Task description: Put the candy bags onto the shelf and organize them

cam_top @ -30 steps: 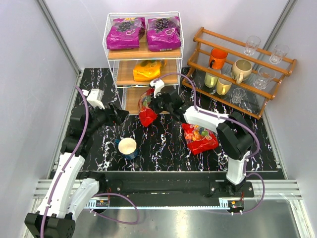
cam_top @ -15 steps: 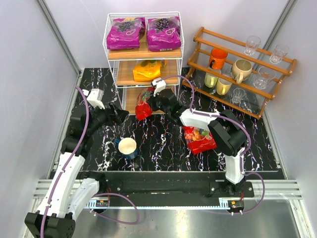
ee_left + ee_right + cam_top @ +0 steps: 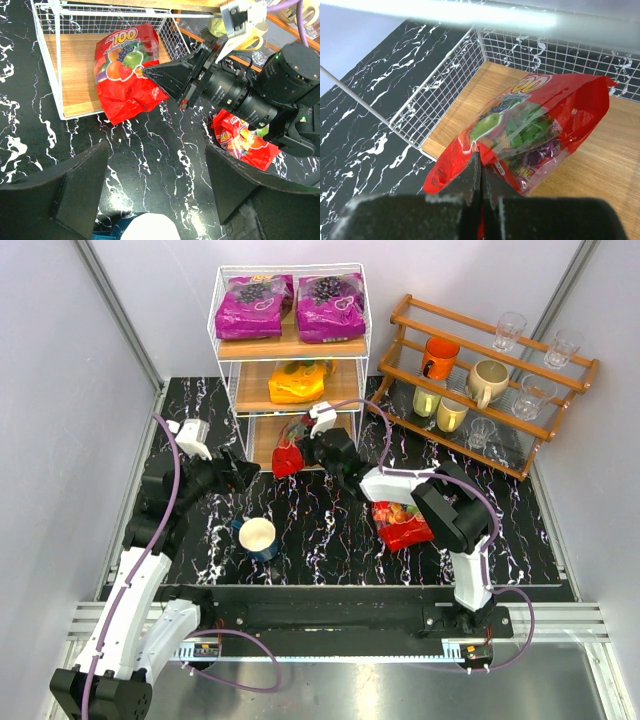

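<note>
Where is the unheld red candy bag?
The loose red bag lies on the table, right of centre in the top view, by the right arm.

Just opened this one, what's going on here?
The right arm's fingers are shut on a red candy bag, holding it partly inside the bottom tier of the white wire shelf. Two purple bags lie on the top tier and an orange bag on the middle one. A second red bag lies on the table, not yet shelved. The left arm's fingers hover open and empty near a cup.
</note>
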Motion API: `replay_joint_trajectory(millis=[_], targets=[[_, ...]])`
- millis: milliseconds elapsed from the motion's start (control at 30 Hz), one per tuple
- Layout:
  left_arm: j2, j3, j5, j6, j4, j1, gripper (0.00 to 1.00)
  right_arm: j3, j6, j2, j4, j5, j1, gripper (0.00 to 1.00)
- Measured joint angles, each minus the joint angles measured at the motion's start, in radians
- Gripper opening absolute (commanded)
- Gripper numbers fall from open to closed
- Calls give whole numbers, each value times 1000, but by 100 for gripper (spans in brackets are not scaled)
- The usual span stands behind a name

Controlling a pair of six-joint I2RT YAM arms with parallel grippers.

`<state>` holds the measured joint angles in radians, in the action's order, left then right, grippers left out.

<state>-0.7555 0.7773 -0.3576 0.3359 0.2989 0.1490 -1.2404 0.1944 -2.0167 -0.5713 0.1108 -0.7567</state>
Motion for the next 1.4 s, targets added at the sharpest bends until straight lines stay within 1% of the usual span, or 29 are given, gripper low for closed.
replay_joint_trajectory(millis=[167, 300, 400, 600, 833, 933, 1133, 1400], targets=[[0, 0, 0, 0, 0, 0, 81, 117, 5, 24, -79, 34, -5, 0], [-1, 0, -1, 0, 0, 0, 81, 214, 18, 24, -65, 68, 7, 0], [-1, 0, -1, 0, 0, 0, 81, 246, 19, 24, -77, 82, 11, 0], [-1, 0, -1, 0, 2, 0, 81, 246, 24, 12, -108, 81, 11, 0], [-1, 0, -1, -3, 15, 0, 81, 246, 24, -43, -226, 80, 8, 0], [-1, 0, -1, -5, 15, 0, 81, 236, 24, -62, -251, 80, 5, 0], [-1, 0, -1, -12, 17, 0, 81, 156, 33, -105, -239, 70, 2, 0], [1, 0, 0, -19, 24, 0, 81, 45, 46, -154, -171, 53, 2, 0]])
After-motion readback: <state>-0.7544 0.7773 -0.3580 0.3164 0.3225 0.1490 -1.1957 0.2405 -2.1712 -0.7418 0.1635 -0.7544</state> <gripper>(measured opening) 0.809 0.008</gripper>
